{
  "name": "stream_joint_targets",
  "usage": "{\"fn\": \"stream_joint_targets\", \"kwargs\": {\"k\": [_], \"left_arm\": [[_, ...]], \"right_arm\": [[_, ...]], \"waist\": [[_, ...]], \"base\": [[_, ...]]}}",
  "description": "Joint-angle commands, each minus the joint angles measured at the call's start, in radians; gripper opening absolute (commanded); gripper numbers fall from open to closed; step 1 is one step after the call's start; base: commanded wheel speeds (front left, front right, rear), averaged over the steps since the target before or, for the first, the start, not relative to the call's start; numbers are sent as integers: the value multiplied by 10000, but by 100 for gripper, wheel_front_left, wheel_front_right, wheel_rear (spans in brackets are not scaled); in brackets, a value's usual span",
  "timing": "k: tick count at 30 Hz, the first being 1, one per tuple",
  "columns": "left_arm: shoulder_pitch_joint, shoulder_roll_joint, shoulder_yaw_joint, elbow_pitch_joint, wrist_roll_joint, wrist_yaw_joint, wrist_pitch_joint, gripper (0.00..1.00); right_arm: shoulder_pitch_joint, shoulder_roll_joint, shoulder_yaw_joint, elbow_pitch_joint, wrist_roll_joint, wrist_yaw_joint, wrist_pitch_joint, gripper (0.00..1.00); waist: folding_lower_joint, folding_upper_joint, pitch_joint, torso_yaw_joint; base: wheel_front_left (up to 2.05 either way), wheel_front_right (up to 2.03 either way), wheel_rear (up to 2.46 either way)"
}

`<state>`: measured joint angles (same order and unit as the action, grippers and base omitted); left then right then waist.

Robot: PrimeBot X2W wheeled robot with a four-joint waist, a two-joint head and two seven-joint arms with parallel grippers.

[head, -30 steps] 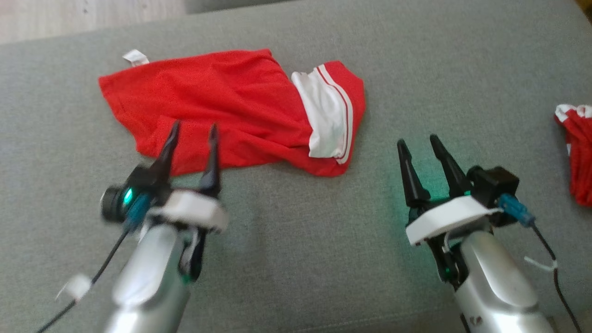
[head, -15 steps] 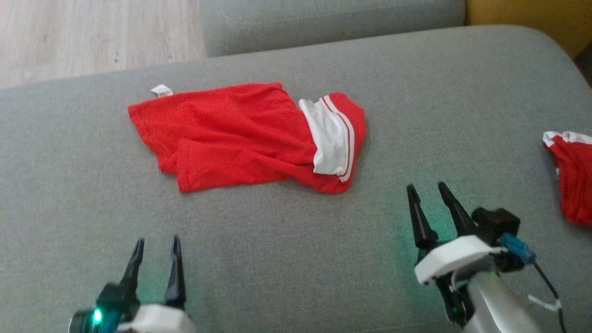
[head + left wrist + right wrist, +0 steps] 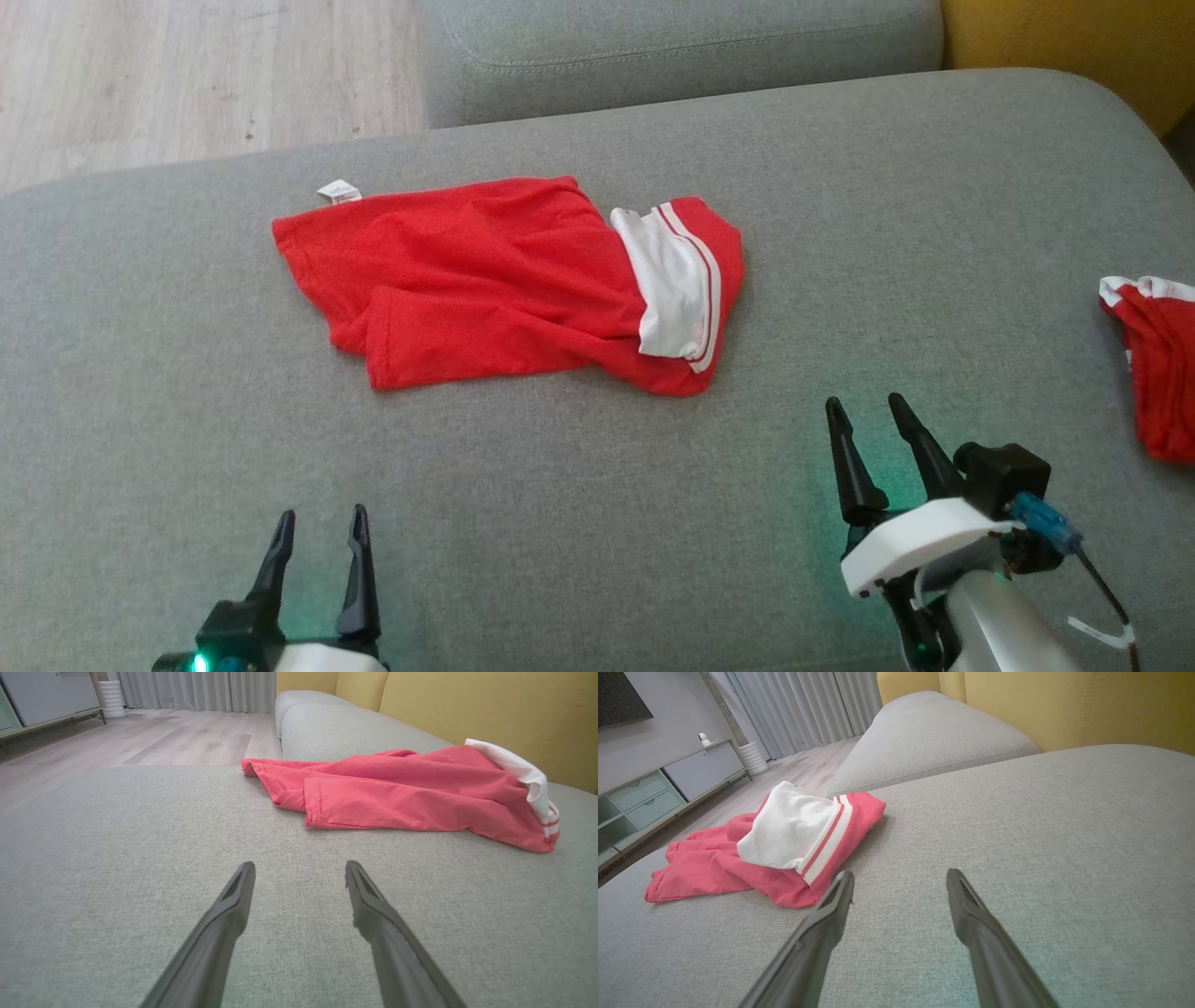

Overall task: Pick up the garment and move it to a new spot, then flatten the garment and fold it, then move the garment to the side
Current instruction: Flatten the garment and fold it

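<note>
The garment (image 3: 485, 280) (red shorts with a white, red-striped waistband (image 3: 674, 280) turned out at one end) lay loosely folded on the grey cushion (image 3: 597, 523), toward its far edge in the head view. A small white tag (image 3: 338, 191) stuck out at its far left corner. The left gripper (image 3: 322, 511) hovered at the lower left of that view, jaws spread wide and holding nothing; the garment lay well ahead of it and slightly to its right, with bare cushion between. In the left wrist view the fingers (image 3: 224, 924) pointed across the cushion, and the garment (image 3: 397, 798) stretched across the upper right, its hemmed leg edge nearest the fingertips but apart from them. The right gripper (image 3: 864, 401) stood at the lower right of the head view, also wide open and empty. The waistband end lay ahead of it and to its left, near but not touching. In the right wrist view the garment (image 3: 705, 872) sat left of the fingers (image 3: 817, 933), one tip overlapping the red edge in the picture, though the head view showed them apart. A second garment (image 3: 1158, 364), also red, lay at the cushion's right edge, well apart from the first. Beyond the cushion showed a pale wood floor (image 3: 187, 75) and a yellow backrest (image 3: 1074, 37).
</note>
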<state>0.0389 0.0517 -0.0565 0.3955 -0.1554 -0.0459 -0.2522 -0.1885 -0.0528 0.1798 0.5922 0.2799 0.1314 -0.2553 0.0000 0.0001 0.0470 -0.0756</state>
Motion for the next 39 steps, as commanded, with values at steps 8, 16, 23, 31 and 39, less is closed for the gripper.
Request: {"fn": "stream_joint_targets", "kwargs": {"k": [8, 16, 23, 31, 39], "left_arm": [[-667, -11, 226, -195, -206, -62, -95, 100], [-2283, -13, -187, 536, -805, -361, -95, 100], [-3791, -13, 30, 1810, -1299, -630, -95, 100], [-4275, -14, 240, 2619, -1757, -802, -95, 100], [-4376, -14, 372, 2733, -1890, -834, -95, 90]], "right_arm": [[-363, 26, 285, -402, -111, -7, -65, 100], [-901, 26, 452, -686, -193, -7, -65, 100], [-1305, 26, 533, -802, -306, -7, -65, 100], [-1454, 26, 407, -840, -399, -7, -65, 100], [-1463, 26, 369, -901, -411, -7, -65, 100]], "waist": [[0, -1, 298, 127], [0, -1, 1372, 158], [0, -1, 2187, -326], [0, -1, 2535, -733], [0, -1, 2659, -830]], "base": [[0, 0, 0], [0, 0, 0], [0, 0, 0], [0, 0, 0], [0, 0, 0]]}}
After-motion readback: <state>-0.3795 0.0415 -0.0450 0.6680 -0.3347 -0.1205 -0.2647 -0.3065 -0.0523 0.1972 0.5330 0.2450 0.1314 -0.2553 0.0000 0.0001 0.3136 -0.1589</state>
